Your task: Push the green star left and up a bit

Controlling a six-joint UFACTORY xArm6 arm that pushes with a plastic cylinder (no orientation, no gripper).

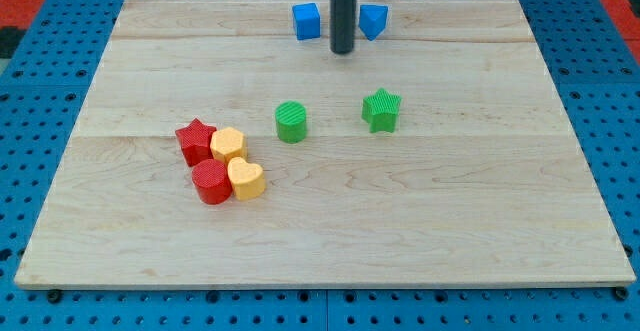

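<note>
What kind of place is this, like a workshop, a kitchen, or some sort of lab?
Most likely a robotics lab bench. A pale wooden board lies on a blue perforated metal table, small coloured plastic blocks such as the green star block are scattered on it, and my tip rests near the view's top.

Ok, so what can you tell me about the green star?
The green star is a small chunky block with ridged, plastic-looking sides, lying flat on the wooden board, right of centre. Nothing touches it. The green cylinder sits apart on the view's left, and my tip is above it toward the view's top, well clear.
</note>
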